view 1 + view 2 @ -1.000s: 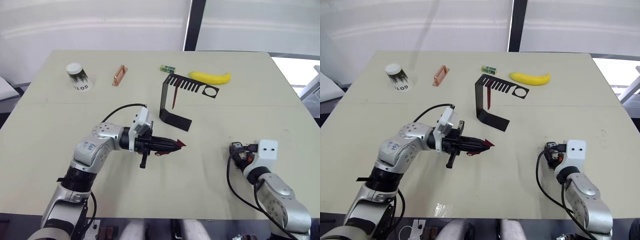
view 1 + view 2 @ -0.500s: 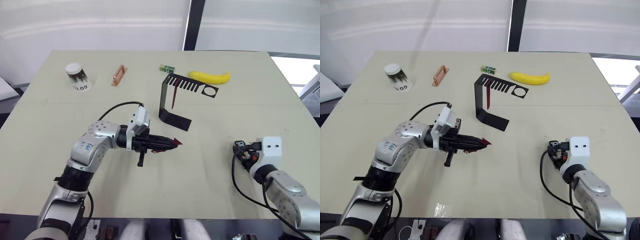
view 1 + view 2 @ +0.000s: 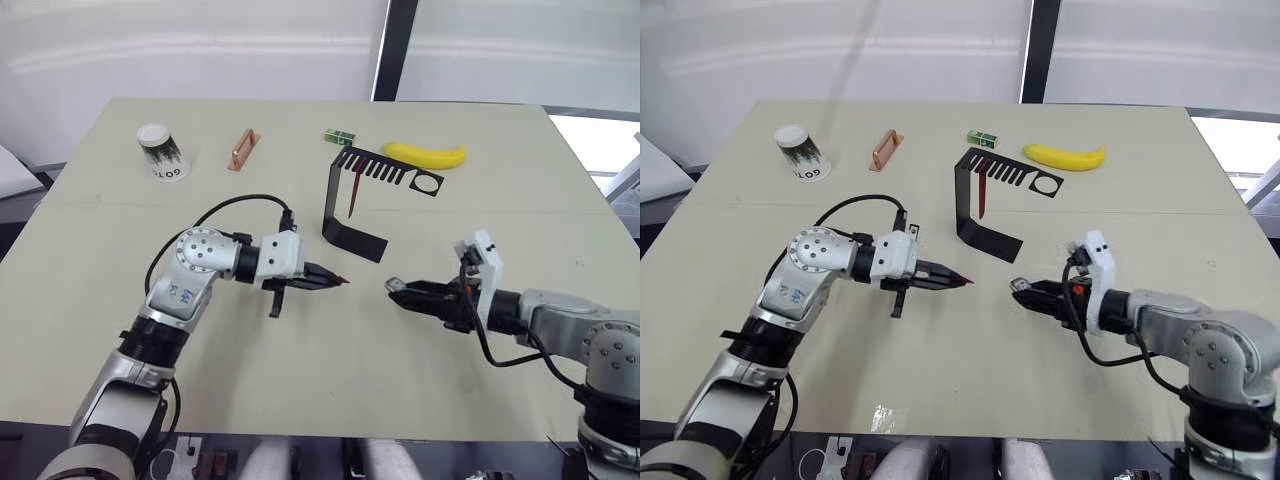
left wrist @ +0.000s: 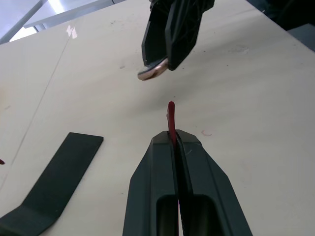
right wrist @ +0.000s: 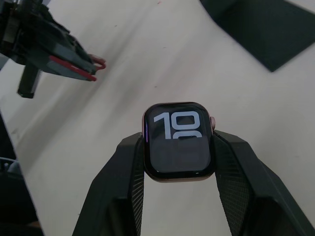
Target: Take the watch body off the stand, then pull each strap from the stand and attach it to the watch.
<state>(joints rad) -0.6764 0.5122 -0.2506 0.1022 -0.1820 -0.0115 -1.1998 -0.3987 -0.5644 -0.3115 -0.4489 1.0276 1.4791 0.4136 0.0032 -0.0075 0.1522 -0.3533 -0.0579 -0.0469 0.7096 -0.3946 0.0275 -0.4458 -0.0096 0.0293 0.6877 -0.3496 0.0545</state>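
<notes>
**Layout on the table**

The stand (image 3: 352,205) is near the middle of the table (image 3: 300,380), toward the far edge. One strap (image 3: 353,196) hangs from its top arm. Behind the stand, close to the far edge, are the small block (image 3: 337,137) and, to its right, the banana (image 3: 426,155). The bar (image 3: 241,149) lies left of the block, and the cup (image 3: 162,152) is near the far left corner.

In front of the stand, the left gripper (image 3: 335,282) and the right gripper (image 3: 398,290) face each other, near but apart. The other strap (image 4: 171,118) is between the left fingers; the watch body (image 5: 178,139) is between the right fingers.
</notes>
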